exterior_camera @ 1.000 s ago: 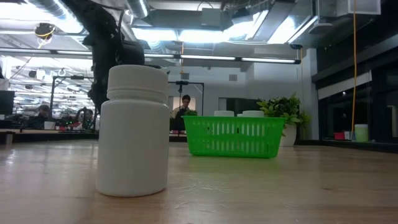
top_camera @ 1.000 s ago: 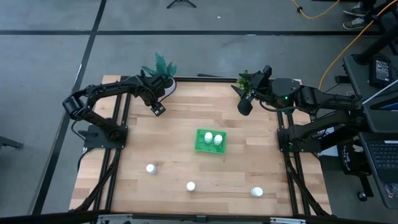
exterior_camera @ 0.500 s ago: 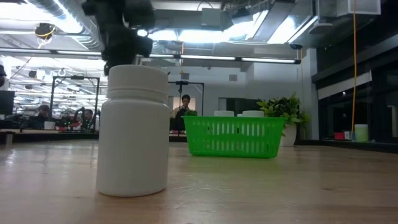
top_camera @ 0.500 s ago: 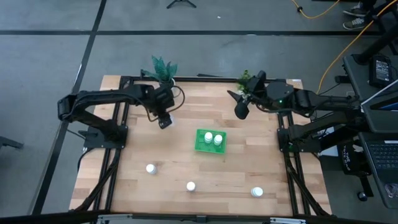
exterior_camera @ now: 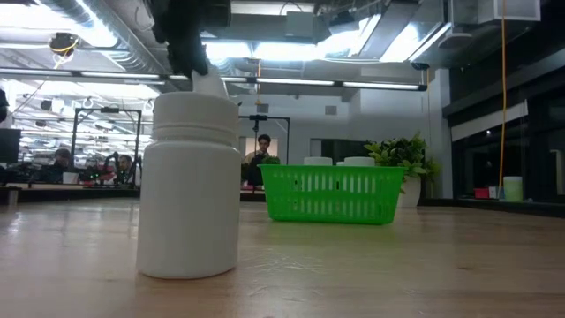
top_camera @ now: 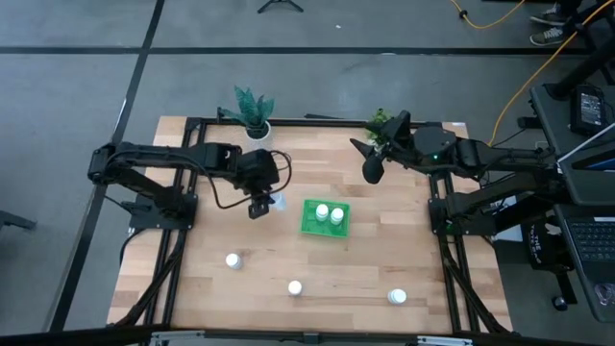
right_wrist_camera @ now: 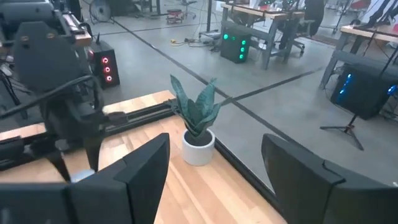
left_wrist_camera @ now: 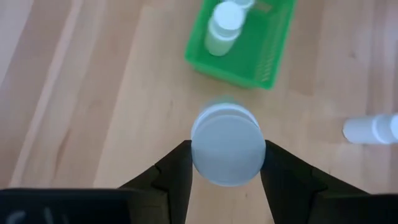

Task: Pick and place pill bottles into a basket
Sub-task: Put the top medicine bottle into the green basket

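Observation:
My left gripper (top_camera: 261, 204) hangs above the table just left of the green basket (top_camera: 325, 219) and is shut on a white pill bottle (left_wrist_camera: 227, 151). Two white bottles (top_camera: 329, 214) stand in the basket. Three more stand on the table toward the near edge: one on the left (top_camera: 233, 259), one in the middle (top_camera: 295, 286) and one on the right (top_camera: 397, 297). The middle one fills the low view's foreground (exterior_camera: 190, 185). My right gripper (top_camera: 371, 171) is open and empty, raised at the far right. My left gripper pinches the bottle's round side wall (left_wrist_camera: 194, 152) between its two fingers, one on each side. Its round end face points toward the wrist camera. The bottle is lifted clear of the table and sticks out below the fingers (exterior_camera: 208, 84), tilted.
Two potted plants stand at the table's far edge, one in a white pot at the left (top_camera: 254, 123) and one at the right (top_camera: 381, 125) beside my right gripper. Bare wood lies between the basket and the three loose bottles. People show in the room beyond the table.
My left gripper has gone from beside the far left plant toward the near edge and the right, toward the basket, staying above the table. It now hangs just left of the basket with the bottle between its fingers.

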Tool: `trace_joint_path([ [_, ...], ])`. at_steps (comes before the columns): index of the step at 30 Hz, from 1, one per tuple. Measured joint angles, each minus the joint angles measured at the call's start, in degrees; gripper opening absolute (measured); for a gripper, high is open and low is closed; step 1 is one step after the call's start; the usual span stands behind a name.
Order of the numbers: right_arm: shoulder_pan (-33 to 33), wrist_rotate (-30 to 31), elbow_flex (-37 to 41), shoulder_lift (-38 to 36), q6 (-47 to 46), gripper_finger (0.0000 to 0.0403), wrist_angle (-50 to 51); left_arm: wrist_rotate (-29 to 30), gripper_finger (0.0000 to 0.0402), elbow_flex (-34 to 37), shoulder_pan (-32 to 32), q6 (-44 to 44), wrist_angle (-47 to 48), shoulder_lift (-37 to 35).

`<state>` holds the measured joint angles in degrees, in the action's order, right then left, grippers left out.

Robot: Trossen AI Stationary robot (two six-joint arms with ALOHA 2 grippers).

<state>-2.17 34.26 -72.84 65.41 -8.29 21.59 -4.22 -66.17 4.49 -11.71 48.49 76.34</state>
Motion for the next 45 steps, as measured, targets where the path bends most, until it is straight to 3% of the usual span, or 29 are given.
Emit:
trace_joint_path([
  [8,-2.4,-0.1,0.0,0.0,-3.7,0.0256,0.0,-0.5,0.0156,0.0,-3.5,6.4,0.1,1.1],
  [12,-4.6,-0.1,0.0,0.1,-3.7,0.0256,0.1,-1.9,0.0156,-2.5,-3.7,7.9,1.6,5.2],
  [21,-6.7,0.0,0.0,0.3,-3.6,0.0256,3.3,-0.4,0.0156,-18.3,-3.2,16.0,6.4,21.3],
  [30,-6.7,0.0,0.0,0.3,0.0,0.0256,4.5,-0.9,0.0156,-31.3,-3.3,17.9,10.2,34.2],
  [45,-6.7,-1.2,0.0,0.3,2.5,0.0256,8.1,-4.5,0.0156,-34.5,-3.3,16.0,9.8,38.9],
])
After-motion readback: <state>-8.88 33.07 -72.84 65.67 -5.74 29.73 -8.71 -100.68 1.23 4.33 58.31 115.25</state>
